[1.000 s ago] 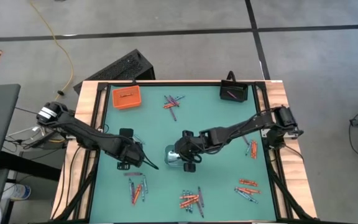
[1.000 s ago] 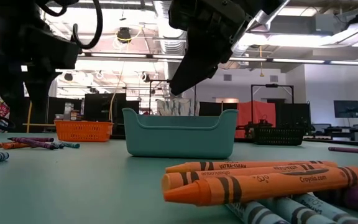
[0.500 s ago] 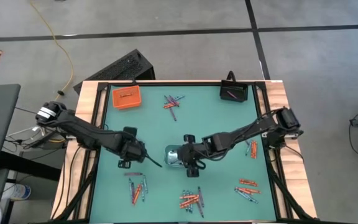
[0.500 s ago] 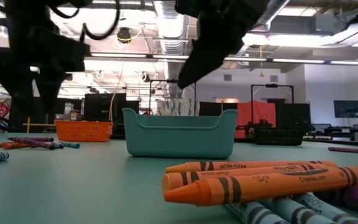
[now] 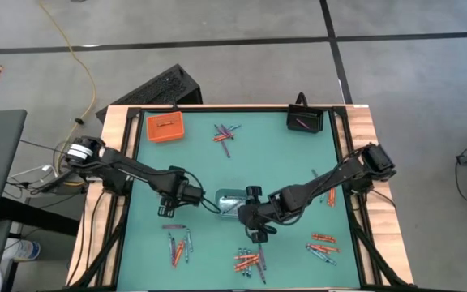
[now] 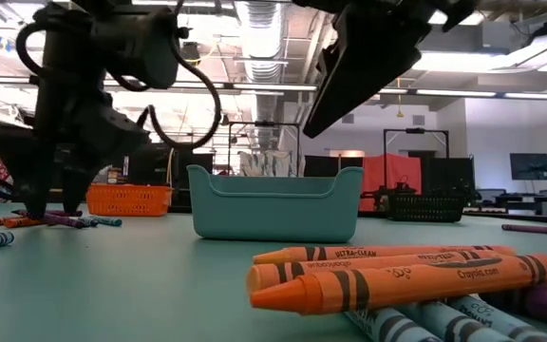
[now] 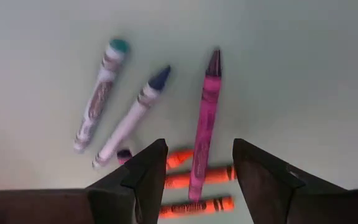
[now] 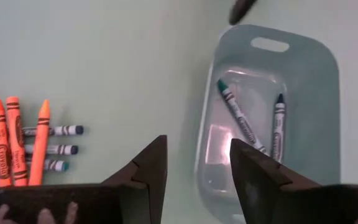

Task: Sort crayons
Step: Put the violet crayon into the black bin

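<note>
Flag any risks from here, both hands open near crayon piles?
1. Left hand hangs over a tight cluster: the pink crayon touches orange ones, so a pinch may take two.
2. Right hand hovers beside the clear tray; descending there could nudge it and its two crayons.

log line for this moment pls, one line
left end effector: open, empty, over pink crayon | right end effector: open, empty, beside clear tray | tray: one green and one dark blue crayon inside
</note>
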Controlling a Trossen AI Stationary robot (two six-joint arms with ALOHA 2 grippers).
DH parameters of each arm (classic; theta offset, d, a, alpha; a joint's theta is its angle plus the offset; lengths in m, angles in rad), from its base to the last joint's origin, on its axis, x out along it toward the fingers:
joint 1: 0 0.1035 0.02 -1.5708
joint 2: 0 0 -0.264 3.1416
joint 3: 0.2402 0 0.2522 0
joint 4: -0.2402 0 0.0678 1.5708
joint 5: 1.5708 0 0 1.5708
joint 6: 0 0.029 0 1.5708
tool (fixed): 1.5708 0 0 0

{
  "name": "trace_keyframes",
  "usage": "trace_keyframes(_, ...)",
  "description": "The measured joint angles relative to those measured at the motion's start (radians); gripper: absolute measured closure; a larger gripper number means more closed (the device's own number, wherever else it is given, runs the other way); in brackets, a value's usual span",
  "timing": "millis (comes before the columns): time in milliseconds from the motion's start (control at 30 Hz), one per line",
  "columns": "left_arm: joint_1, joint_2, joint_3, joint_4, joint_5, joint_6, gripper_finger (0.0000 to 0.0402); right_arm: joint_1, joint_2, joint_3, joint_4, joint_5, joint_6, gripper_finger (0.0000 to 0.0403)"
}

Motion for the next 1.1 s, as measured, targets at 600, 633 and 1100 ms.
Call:
trace_keyframes(600,0.079,-0.006,-0.071,0.057,0.108,0.002,0.0301,0.064,0.000,0.000,-0.010,0.069,0.014,0.0237)
trace_keyframes(633,0.078,-0.009,-0.071,0.061,0.107,0.001,0.0305,0.066,0.000,0.000,-0.009,0.071,0.014,0.0237)
trace_keyframes(1100,0.072,-0.017,-0.059,0.084,0.105,0.030,0.0391,0.065,0.000,0.000,-0.009,0.071,0.020,0.0237)
